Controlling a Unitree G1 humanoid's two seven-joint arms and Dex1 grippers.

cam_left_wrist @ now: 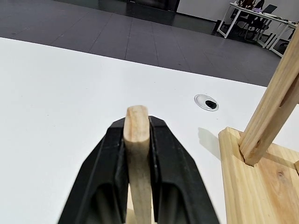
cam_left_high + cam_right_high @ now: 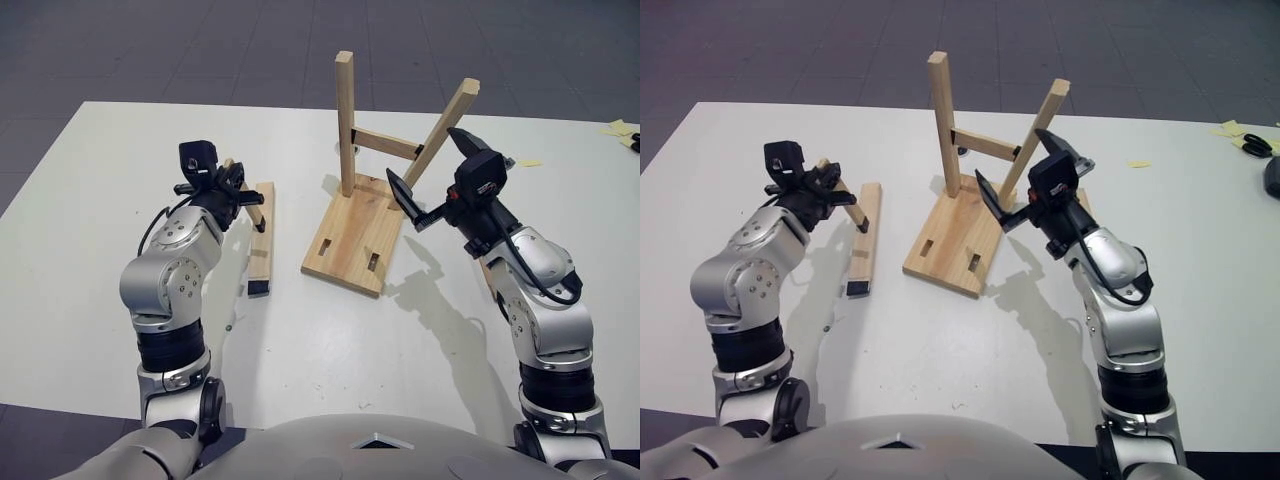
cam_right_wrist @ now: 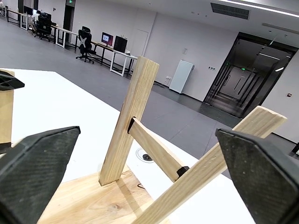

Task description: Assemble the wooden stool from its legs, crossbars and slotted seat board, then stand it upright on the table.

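left gripper point(image 2: 236, 190): is sitting over the table's left half, fingers pressing together on a wooden piece point(image 1: 138, 154); the wood's end is poking out past the black fingertips point(image 1: 163, 154)
wooden piece: is rising at a slant from the loose leg; cannot tell if it is a leg or a crossbar
loose leg point(image 2: 262, 235): is lying flat on the table point(image 2: 120, 160) just left of the seat board, its near end wearing a black cap point(image 2: 258, 288)
right gripper point(image 2: 421, 153): is hanging over the seat board's right side, fingers standing wide apart, one on each side of the tilted leg; nothing is being clamped
seat board point(image 2: 345, 250): is lying flat near the table's middle, slotted face up
slots: two at the far end are holding legs; two near-edge slots point(image 2: 325, 243) are showing open
upright leg point(image 2: 345, 110): is standing straight in the far left slot
tilted leg point(image 2: 452, 112): is leaning out to the right from the board, passing between the right gripper's fingers
crossbar point(image 2: 383, 143): is joining the upright leg and the tilted leg partway up
writing: cannot make out any on the wood or the table
yellow notes point(image 2: 619, 127): are lying at the table's far right edge, well apart from the stool parts
cable hole point(image 1: 205, 101): is sitting in the tabletop behind the seat board
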